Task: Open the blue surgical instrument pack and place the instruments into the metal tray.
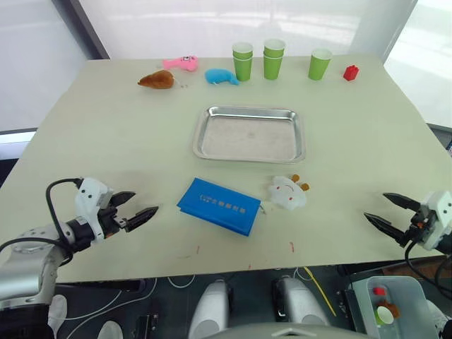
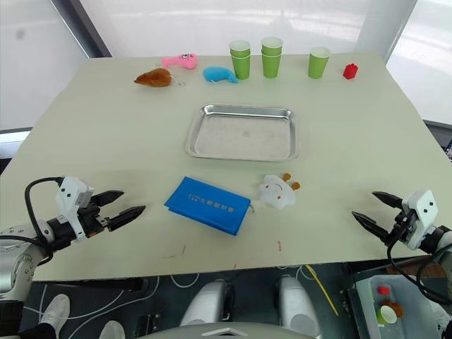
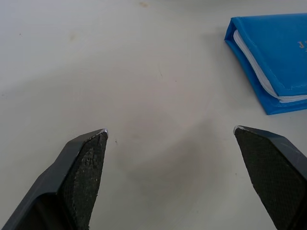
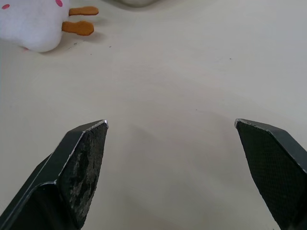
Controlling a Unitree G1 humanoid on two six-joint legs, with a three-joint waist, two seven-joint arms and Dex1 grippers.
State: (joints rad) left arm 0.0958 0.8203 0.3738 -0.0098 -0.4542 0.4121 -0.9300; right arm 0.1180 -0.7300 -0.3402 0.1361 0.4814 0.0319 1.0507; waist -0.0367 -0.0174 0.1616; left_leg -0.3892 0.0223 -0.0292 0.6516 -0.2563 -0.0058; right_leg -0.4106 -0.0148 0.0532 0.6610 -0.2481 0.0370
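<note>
Both pincers spread, blue pack (image 1: 219, 205) closed, instruments presumably hidden inside

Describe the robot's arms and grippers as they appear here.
Each arm ends in a white wrist block carrying two black, pointed fingers. The left gripper sits on a silver-grey forearm with a black cable looping over it. The right gripper also trails a black cable. The fingers' pads look rough-textured.

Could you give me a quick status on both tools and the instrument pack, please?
Left tool open, right tool open, both empty. Blue surgical instrument pack closed on table, metal tray empty. White plush toy beside pack.
</note>
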